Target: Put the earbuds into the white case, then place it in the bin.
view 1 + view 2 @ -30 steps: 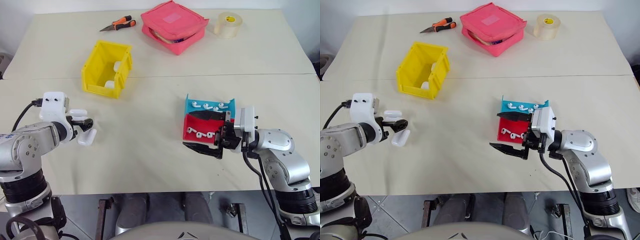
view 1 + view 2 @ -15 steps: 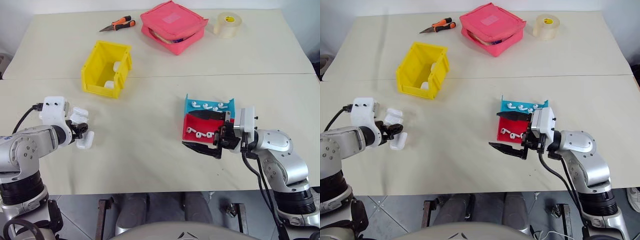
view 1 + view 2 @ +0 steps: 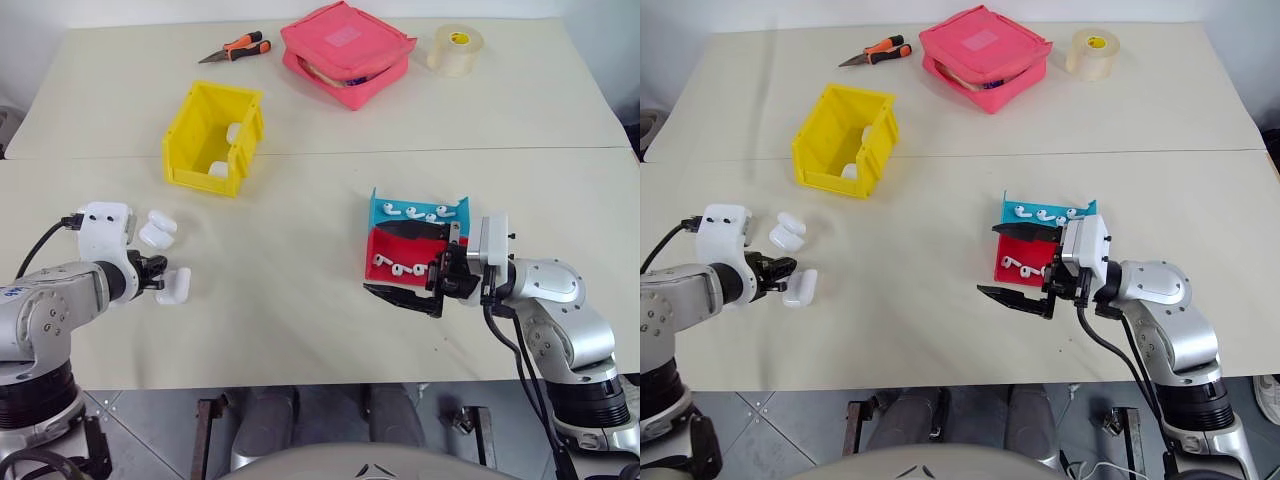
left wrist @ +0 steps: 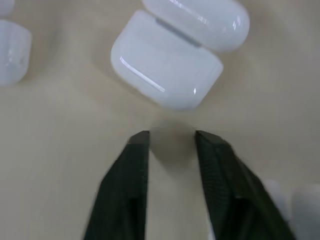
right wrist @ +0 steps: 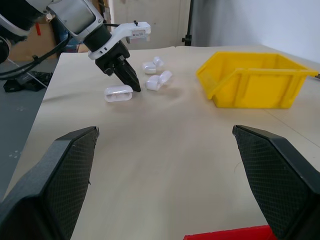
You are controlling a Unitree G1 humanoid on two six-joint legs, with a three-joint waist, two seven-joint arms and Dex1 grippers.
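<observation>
1. Left gripper point(image 3: 156, 272): jaws now drawn together with nothing between them, where a second ago they stood spread around the white cases. In the wrist view the tips stop just short of an open white case point(image 4: 167, 72), not touching it.
2. White case: lies on the desk near its left edge, lid hinged back, apart from the fingers. Another case point(image 3: 173, 285) lies just beside the gripper; the hand has backed off toward the desk's near-left corner.
3. Meaning: no case is held, so the pick-up has yet to succeed.
4. Right gripper point(image 3: 1025, 265): jaws spread wide, empty, unmoved, at the red tray point(image 3: 383, 247).
5. Earbuds point(image 3: 397, 268): unchanged in the red and blue trays point(image 3: 381, 211).
6. Bin point(image 3: 186, 140): unmoved, toward the desk's far-left part.
</observation>
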